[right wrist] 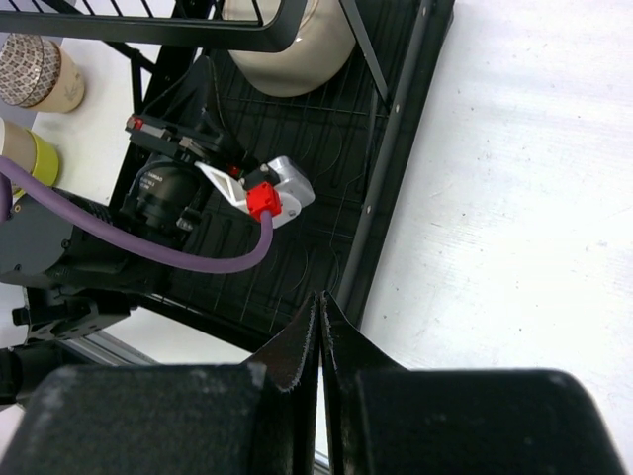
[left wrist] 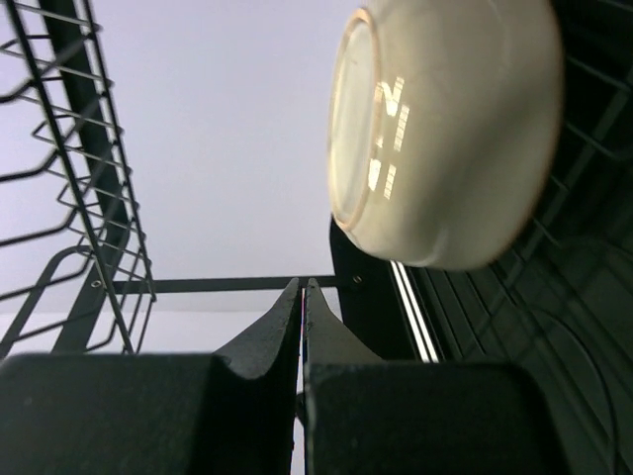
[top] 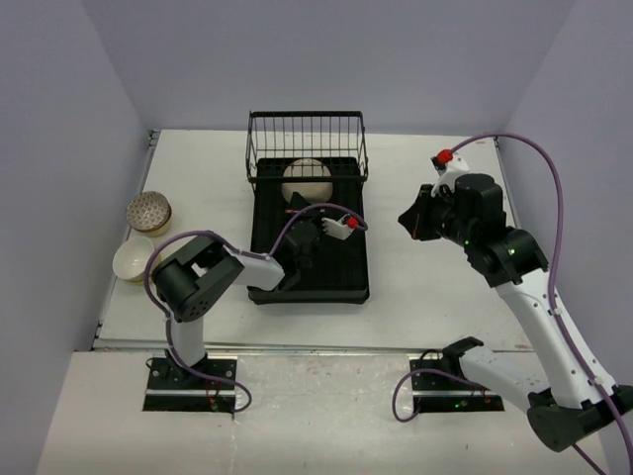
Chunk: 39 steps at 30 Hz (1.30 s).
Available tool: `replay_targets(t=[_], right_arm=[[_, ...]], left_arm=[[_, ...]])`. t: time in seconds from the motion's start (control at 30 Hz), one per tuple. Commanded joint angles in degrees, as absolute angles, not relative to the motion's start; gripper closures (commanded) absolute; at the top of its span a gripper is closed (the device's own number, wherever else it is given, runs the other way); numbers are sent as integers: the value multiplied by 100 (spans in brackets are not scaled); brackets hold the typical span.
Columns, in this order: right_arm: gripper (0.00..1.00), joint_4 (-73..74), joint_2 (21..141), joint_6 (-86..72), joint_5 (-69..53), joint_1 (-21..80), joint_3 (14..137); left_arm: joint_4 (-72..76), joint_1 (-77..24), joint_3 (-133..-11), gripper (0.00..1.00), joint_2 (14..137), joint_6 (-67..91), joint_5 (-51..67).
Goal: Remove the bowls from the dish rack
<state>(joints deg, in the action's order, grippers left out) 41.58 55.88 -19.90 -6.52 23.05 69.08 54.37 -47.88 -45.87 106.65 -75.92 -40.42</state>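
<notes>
The black dish rack (top: 351, 262) sits mid-table, with its wire basket (top: 307, 139) at the far end. One cream bowl (top: 307, 182) leans on its side in the rack by the basket; it also shows in the left wrist view (left wrist: 445, 129) and the right wrist view (right wrist: 287, 59). My left gripper (top: 300, 230) is shut and empty, well above the rack floor, just short of that bowl (left wrist: 303, 287). My right gripper (top: 407, 223) is shut and empty, held above the table to the right of the rack. A net-pattern bowl (top: 149, 211) and a lime-yellow bowl (right wrist: 30, 158) stand on the table to the left.
The net-pattern bowl (right wrist: 35, 64) stands just beyond the lime-yellow bowl. The left bowls stand near the table's left edge (top: 119, 237). My left arm's purple cable (right wrist: 178, 252) and wrist camera (right wrist: 267, 193) lie over the rack floor. White table (right wrist: 524, 198) spreads to the right of the rack.
</notes>
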Motion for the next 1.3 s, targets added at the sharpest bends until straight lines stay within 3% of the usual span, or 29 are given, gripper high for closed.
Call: replay_targets(t=[0.0,0.67,1.0,1.27], right_arm=[[100,4157,5625,-1969,-571,2241,7163],[100,4201,5678,-1951,-606,2021,7224],[100,4263,5748,-1916,-510,2013,7356],[100,4254,5748,-1934,-475,2013,7418]], left_arm=[[6125,-4693,-4948,100,10923,-7795,-3990],[6724,-4254,-5853,100,12058,-7849,-3753],[4828,-4122,-6292,100,11822,-6689,-3059],[4377,-4052,-6311,100,11821,-6337,-2900]])
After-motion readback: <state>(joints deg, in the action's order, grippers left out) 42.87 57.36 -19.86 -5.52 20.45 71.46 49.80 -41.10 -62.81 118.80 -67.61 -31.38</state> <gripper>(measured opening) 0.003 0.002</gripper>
